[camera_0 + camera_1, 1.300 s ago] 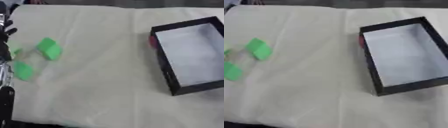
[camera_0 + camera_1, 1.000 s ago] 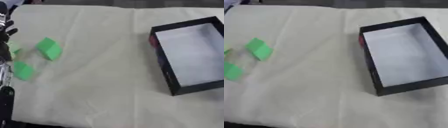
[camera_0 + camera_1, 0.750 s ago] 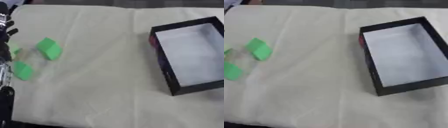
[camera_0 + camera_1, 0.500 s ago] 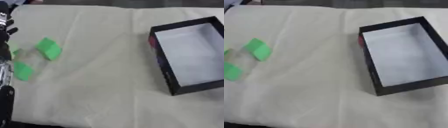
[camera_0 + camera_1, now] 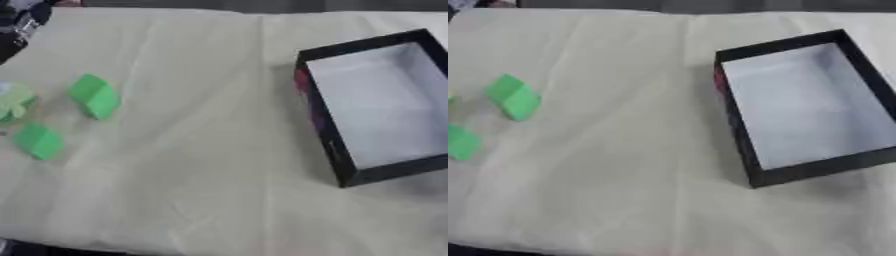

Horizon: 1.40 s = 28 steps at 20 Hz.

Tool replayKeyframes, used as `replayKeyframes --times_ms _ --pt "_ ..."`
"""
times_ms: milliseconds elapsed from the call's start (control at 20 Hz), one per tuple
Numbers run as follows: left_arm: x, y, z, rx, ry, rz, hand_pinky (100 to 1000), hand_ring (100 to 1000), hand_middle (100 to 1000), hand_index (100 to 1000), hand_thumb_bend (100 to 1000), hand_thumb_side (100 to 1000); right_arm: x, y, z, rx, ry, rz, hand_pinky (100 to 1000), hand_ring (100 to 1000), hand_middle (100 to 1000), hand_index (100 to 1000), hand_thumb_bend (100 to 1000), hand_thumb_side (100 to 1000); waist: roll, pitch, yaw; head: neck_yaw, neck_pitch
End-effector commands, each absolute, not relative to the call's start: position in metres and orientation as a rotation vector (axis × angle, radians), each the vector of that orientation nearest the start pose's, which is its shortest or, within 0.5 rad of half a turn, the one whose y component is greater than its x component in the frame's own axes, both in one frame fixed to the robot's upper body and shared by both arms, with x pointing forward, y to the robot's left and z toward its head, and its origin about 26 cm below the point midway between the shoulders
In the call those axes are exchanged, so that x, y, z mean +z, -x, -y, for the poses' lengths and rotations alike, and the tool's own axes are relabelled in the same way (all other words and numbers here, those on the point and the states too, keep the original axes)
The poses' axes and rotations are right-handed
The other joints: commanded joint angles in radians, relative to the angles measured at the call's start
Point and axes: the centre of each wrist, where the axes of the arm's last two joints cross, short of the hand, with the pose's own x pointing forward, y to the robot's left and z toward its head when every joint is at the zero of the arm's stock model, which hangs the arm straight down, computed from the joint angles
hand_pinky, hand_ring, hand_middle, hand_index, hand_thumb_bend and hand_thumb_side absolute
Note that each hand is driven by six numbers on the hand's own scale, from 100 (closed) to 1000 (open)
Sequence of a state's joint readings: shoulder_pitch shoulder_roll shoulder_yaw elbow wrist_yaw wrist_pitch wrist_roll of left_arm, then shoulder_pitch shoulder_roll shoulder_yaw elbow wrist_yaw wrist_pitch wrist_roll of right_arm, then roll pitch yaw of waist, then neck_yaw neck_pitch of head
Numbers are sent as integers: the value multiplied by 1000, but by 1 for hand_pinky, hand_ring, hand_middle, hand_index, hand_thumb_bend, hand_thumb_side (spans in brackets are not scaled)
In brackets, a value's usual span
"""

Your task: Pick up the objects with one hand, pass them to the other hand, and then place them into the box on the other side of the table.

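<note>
Two bright green blocks lie on the cream cloth at the left: one [image 5: 94,96] tilted, the other [image 5: 37,141] nearer the front. A paler green object [image 5: 13,100] sits at the left edge beside them. The black box [image 5: 325,131] with a pale floor stands open at the right and holds nothing that I can see. A dark part of my left hand [image 5: 17,25] shows in the top left corner, well behind the blocks and touching none; its fingers are not clear. My right hand is out of sight.
A cream cloth [image 5: 201,165] covers the table, creased across the middle. A red patch [image 5: 302,82] marks the box's outer left wall. The cloth's front edge runs along the bottom of the left eye view.
My left arm, which lay along the left edge beside the blocks, has turned and is now mostly out of sight. The blocks and the box have not moved.
</note>
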<state>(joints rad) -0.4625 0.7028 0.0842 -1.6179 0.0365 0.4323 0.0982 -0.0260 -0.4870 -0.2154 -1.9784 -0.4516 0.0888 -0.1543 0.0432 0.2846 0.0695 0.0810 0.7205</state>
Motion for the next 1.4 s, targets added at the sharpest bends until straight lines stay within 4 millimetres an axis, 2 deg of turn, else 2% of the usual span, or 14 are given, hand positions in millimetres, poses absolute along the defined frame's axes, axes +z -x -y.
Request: replayKeyframes --times_ms 50,100,200,450,1000,1050,1250,1400 --pt "263 -354 -396 -394 -811 1515 890 873 767 856 774 454 177 -258 365 -46 204 1992 933 943 1000 1000 100 560 19 -30 1 -1 10" --pt "264 -356 -401 -421 -826 1463 897 876 772 860 804 433 177 -258 365 -44 206 1990 933 943 1000 1000 100 557 21 -31 1 1 12" --pt "266 -359 -407 -489 -847 1368 909 881 781 865 800 460 177 -258 366 -38 207 1986 933 943 1000 1000 100 561 26 -33 0 2 16" --pt "271 -365 -410 -669 -878 1178 948 897 802 865 857 460 177 -257 366 -25 210 1979 934 943 1000 1000 100 561 32 -35 0 7 22" --pt "275 -380 -406 -904 -840 992 981 913 818 863 970 518 175 -257 366 -10 215 1967 934 944 1000 1000 100 560 37 -41 3 15 21" --pt "275 -381 -405 -919 -832 984 982 913 817 860 1000 502 175 -257 366 -10 215 1967 934 944 1000 1000 100 560 37 -41 3 15 21" --pt "269 -386 -400 -992 -814 923 988 914 821 859 964 546 175 -257 366 -4 218 1964 934 943 1000 1000 100 560 41 -42 3 18 25" --pt "262 -393 -395 -1044 -822 873 990 915 825 862 958 540 174 -257 366 1 218 1961 934 943 1000 1000 100 560 41 -43 3 21 27"
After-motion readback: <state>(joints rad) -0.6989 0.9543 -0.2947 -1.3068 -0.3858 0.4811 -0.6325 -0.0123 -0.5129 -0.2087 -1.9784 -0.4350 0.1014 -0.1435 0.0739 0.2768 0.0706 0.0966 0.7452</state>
